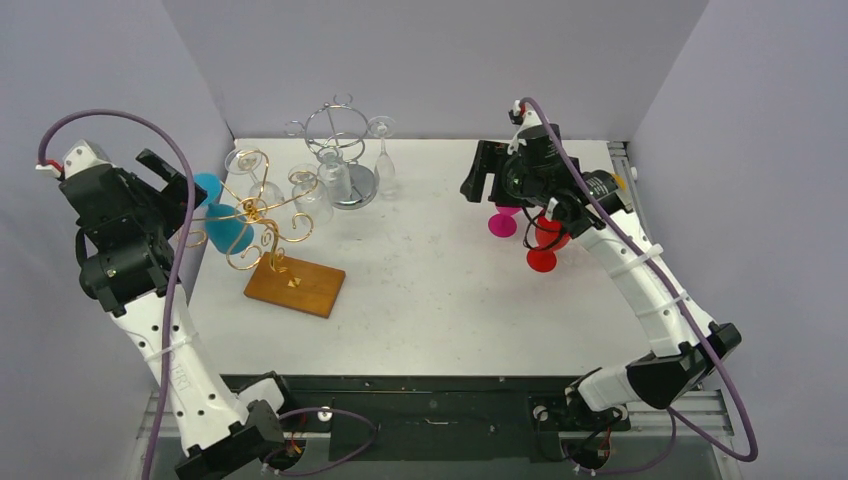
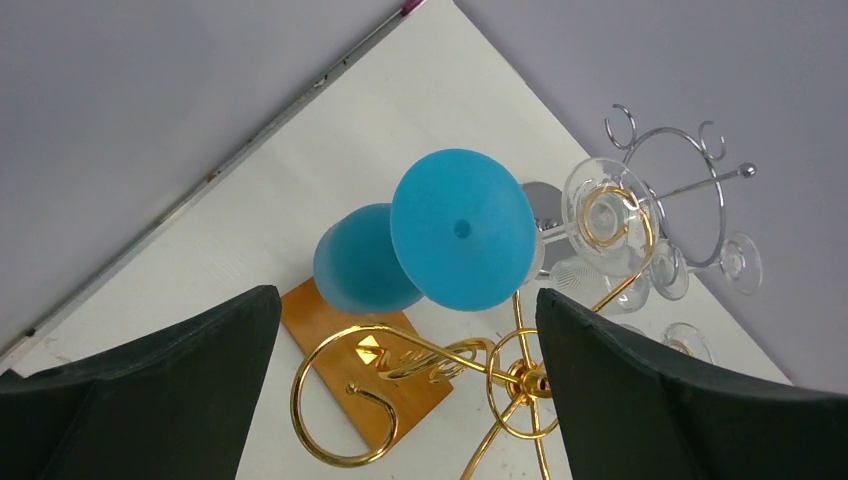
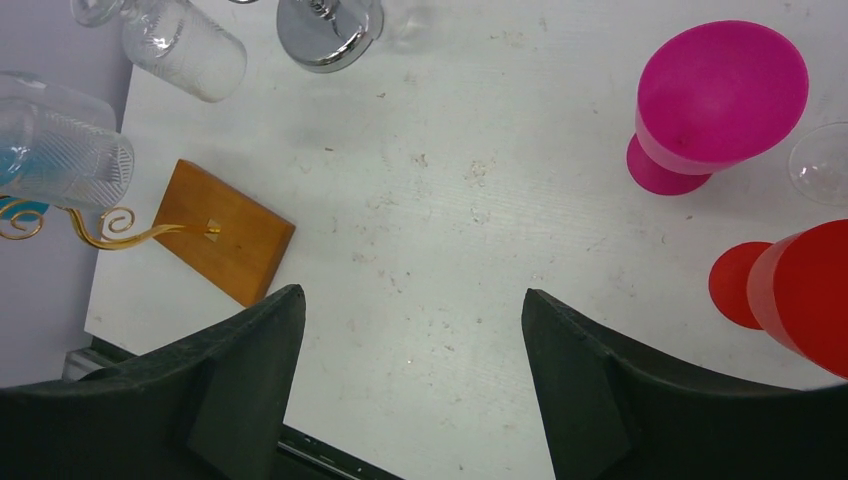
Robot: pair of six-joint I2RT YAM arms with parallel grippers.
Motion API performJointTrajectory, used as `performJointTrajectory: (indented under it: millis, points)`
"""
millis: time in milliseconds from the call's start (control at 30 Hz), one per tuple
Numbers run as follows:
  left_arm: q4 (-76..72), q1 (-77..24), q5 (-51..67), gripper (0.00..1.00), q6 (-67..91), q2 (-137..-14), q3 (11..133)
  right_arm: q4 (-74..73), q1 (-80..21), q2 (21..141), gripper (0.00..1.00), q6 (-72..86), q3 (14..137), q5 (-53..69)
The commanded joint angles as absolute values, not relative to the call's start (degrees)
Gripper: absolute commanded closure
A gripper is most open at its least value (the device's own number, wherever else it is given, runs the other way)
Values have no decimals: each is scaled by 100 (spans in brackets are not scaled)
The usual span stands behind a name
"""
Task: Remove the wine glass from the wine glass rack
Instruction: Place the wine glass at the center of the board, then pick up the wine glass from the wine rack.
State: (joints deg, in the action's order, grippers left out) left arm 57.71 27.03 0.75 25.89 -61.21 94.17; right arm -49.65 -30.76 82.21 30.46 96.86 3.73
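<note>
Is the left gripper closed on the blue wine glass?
No, the left gripper stands wide open, and neither of its fingers touches the blue wine glass.

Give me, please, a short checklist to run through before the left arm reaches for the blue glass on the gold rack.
1. Opening of the left end effector: ok, jaws wide apart.
2. Aim at the blue wine glass: ok, its foot shows in the gap in the left wrist view.
3. Glass hanging on the gold rack, nothing gripping it: ok.
4. Room beside the neighbouring clear glass: cannot tell, it hangs close by.
5. Rack's wooden base sitting flat: ok.
6. Position of the right end effector: ok, open and far off, by the pink glass and red glass.
</note>
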Motion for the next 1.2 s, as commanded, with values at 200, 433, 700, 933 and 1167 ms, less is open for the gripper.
performJointTrajectory:
  millis: [200,433,700,933,1167]
  points:
    - [3867,3832,2601,13,3721,-6078,8274,-4238,-3223,7431,26,3238,9053,570]
    - [3643,3875,2776,27,4008,-6132,8172,-4069,-3258,7204,26,3263,8676,691]
    - [3639,3876,2914,38,4124,-6267,8180,-4068,-3353,7176,26,3236,8646,713]
    - [3739,3876,2798,44,4102,-6292,8154,-4047,-3389,7145,26,3229,8551,766]
    - [3860,3876,2669,59,4129,-6203,8139,-3974,-3403,7087,26,3191,8385,765]
